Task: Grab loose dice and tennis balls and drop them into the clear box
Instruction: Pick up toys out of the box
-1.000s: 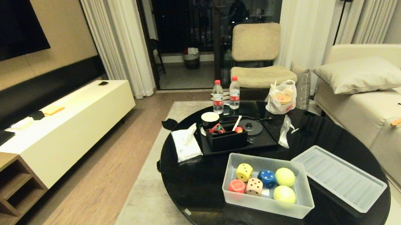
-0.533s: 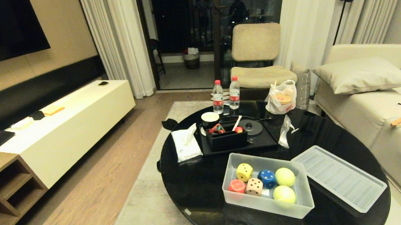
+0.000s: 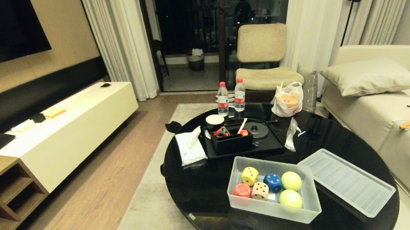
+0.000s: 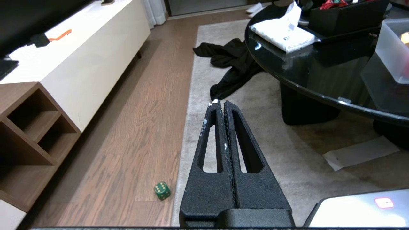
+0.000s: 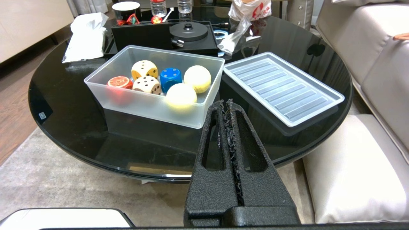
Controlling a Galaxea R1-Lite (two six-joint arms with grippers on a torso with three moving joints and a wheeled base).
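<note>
A clear box [image 3: 312, 208] is seen on the near part of a round black bench [image 3: 195, 197], its long axis running left to right and skewed slightly, open side up. Inside are held a yellow die [image 3: 249, 176], a blue die [image 3: 273, 182], a red die [image 3: 242, 190], a tan die [image 3: 260, 191] and two tennis balls [image 3: 291, 181]. Its ribbed lid [image 3: 347, 181] is laid flat just right of it, reaching towards the bench's right rim. A green die [image 4: 162, 190] is left on the wooden floor, beside the rug's edge. The left tool [image 4: 220, 103] is clenched empty above the rug; the right tool [image 5: 225, 103] is clenched empty, aimed at the box's near wall.
</note>
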